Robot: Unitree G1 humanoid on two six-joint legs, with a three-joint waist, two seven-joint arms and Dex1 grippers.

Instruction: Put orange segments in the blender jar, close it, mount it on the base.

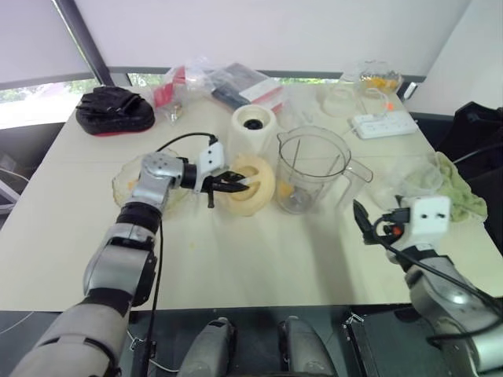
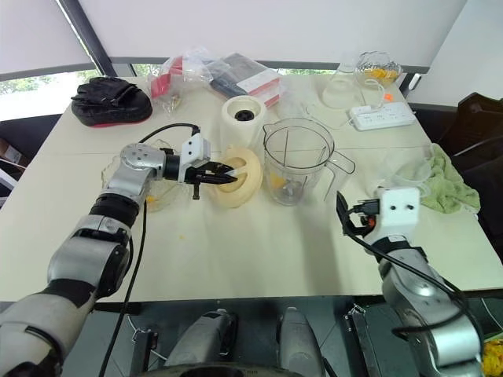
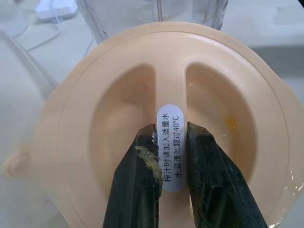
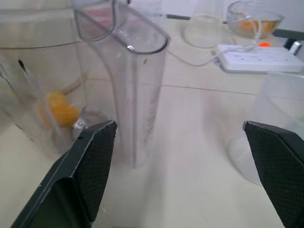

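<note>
1. Black padded mitt [image 1: 115, 111] lies at the far left of the table [image 1: 236, 259], with plastic bags [image 1: 208, 82] to its right along the far edge.
2. Left gripper [image 1: 236, 183] is clenched on the central ridge of the pale-yellow lid [image 1: 251, 187], holding it tilted on edge; a white label sits on that ridge between the fingers [image 3: 130, 190].
3. Behind the lid stands the base [image 1: 253, 126], cream-white with a dark socket on top.
4. Just right of the lid stands the blender jar [image 1: 313, 169], upright and uncovered, its handle [image 4: 137, 85] towards the right.
5. Orange segments [image 4: 59, 109] lie at the jar's bottom beside the blade.
6. Right gripper [image 4: 183, 166] is near the table's near right edge, jaws spread wide and holding nothing, pointed at the jar's handle.
7. Far right: a white power strip [image 1: 385, 123], a clear bowl [image 1: 377, 78] with orange pieces, and a green cloth [image 1: 460, 192].
</note>
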